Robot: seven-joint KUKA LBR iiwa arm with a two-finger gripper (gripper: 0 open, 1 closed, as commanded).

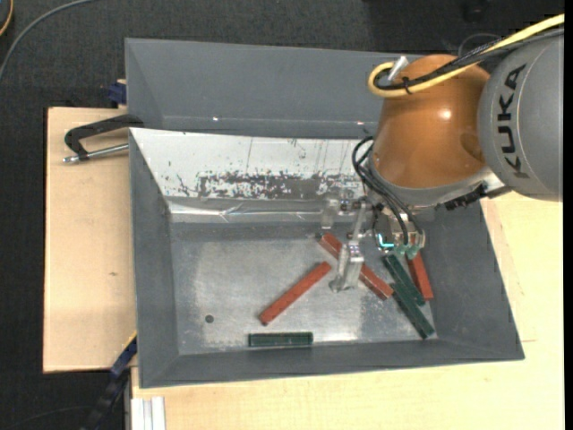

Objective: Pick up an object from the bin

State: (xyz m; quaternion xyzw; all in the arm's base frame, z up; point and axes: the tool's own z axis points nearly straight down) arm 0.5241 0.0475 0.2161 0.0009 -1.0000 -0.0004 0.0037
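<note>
My grey bin (pixel 224 267) carries a red stick (pixel 294 295) mid-floor, a dark green bar (pixel 280 339) by its near wall, and red and green sticks (pixel 406 292) heaped right.

Left third of the bin (pixel 224 267) floor is open, bare apart from a small dark speck (pixel 209 320) near the front-left; straight drop-in from above there.
Centre: long red bar (pixel 294 294) lies diagonal across the floor, its upper end just beside the gripper (pixel 344 278). Free floor on both of its long sides.
Front: dark green bar (pixel 280 339) lies flat against the front wall, no room on the wall side.
Right: heap of red and green sticks (pixel 410 305), overlapping, close to the right wall. Gaps look too tight, but the gripper and its cables hide part of the heap, so not certain. The orange cover blocks the back-right corner from above.
</note>
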